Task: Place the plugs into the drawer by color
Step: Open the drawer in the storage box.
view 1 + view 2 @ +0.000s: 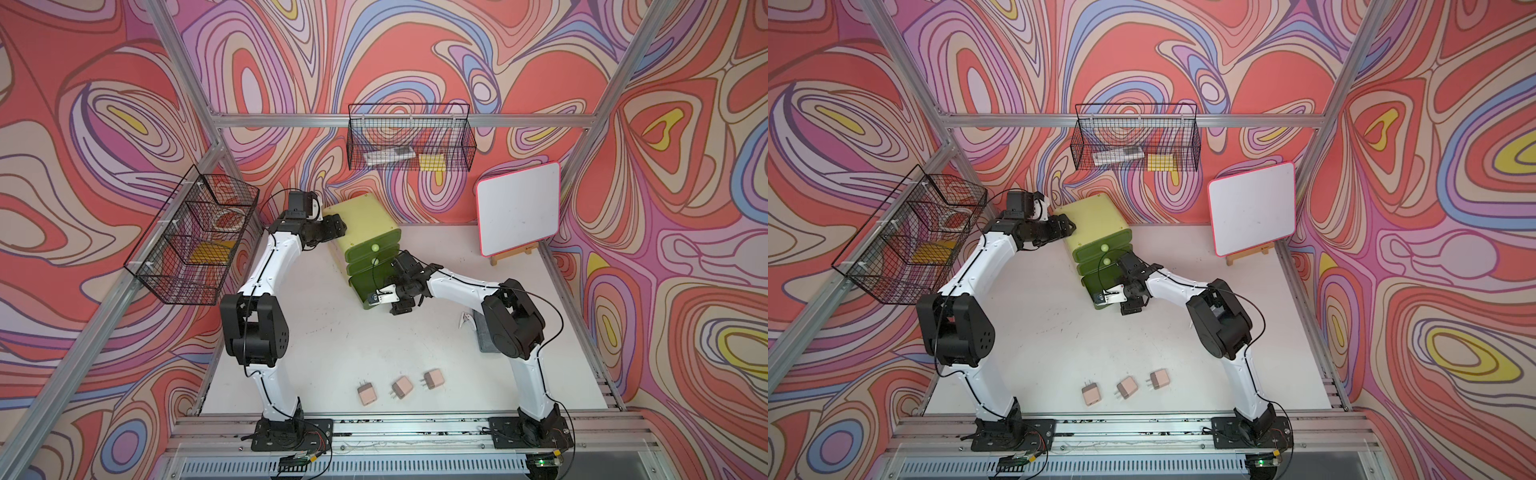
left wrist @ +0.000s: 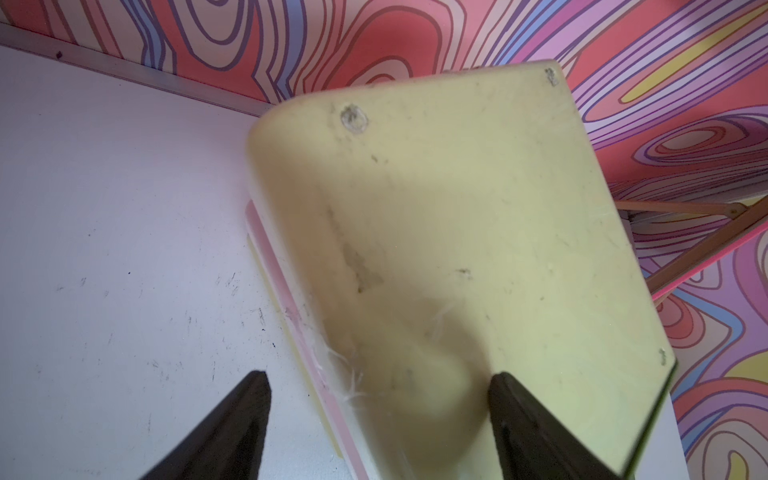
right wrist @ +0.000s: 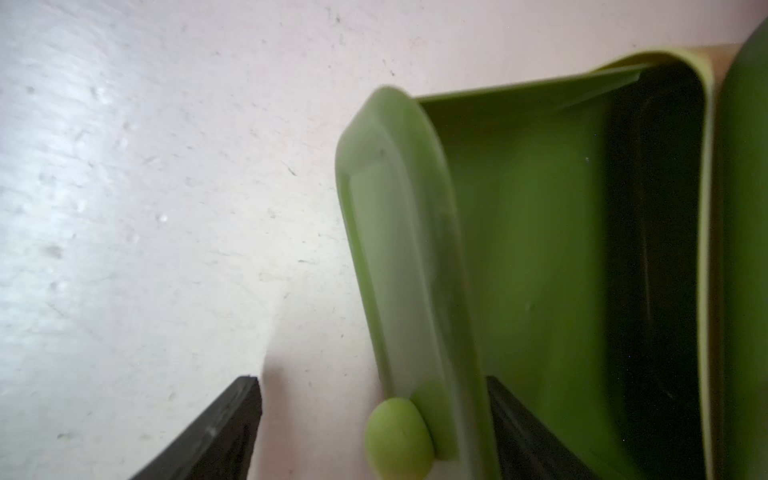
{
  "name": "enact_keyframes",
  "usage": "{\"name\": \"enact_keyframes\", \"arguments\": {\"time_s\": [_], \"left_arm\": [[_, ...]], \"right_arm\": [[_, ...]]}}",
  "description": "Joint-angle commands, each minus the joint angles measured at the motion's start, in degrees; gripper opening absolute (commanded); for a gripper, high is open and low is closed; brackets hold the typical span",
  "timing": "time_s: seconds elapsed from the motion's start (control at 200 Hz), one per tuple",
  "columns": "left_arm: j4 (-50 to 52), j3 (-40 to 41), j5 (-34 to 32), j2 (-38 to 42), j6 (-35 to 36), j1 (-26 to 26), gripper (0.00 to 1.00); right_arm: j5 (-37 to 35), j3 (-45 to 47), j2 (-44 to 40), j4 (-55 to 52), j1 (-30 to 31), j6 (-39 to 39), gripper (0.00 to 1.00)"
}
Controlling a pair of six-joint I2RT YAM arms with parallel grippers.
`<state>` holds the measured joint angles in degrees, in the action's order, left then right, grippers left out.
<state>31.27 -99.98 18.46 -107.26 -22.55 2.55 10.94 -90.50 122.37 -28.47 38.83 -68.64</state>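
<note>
Drawer [image 3: 519,228], bottom: pulled out, empty, knob [image 3: 397,436] between the parted, unclamped fingers of my right gripper [image 3: 372,380]. My left gripper [image 2: 379,375], also spread, straddles the cabinet [image 2: 457,208] corner. Pink plugs [image 1: 402,387] lie well apart near my bases, prongs toward my left, closer to my right arm.

No writing, label, brand or number can be read in any view. The whiteboard [image 1: 517,208] on its easel at the far right shows a plain white face with only faint smudges. The grey-and-white item [image 1: 388,154] lying in the far wire basket [image 1: 409,137] may carry print, but it is too small and blurred to make out.
</note>
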Motion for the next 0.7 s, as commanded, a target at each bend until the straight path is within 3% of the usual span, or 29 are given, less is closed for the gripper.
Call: {"name": "enact_keyframes", "arguments": {"time_s": [0.0,0.28,0.471,0.581,0.691], "left_arm": [[6.2,2.5,-3.3,-2.1,0.4,-0.8,0.81],[6.1,2.9,-3.0,-1.6,0.2,-0.7,0.81],[5.8,3.4,-3.2,0.0,0.0,-0.5,0.81],[5.8,3.4,-3.2,0.5,-0.1,-0.3,0.81],[6.0,3.4,-3.2,0.9,0.0,0.0,0.82]], "right_arm": [[-0.1,2.0,-1.9,-0.1,0.6,2.2,0.81],[0.7,0.1,-3.9,1.9,0.9,6.9,0.79],[-2.9,2.0,-10.7,7.1,3.5,21.6,0.76],[-10.7,7.3,-15.3,10.6,5.9,32.9,0.73],[-20.6,12.2,-19.9,9.4,7.3,49.3,0.7]]}}
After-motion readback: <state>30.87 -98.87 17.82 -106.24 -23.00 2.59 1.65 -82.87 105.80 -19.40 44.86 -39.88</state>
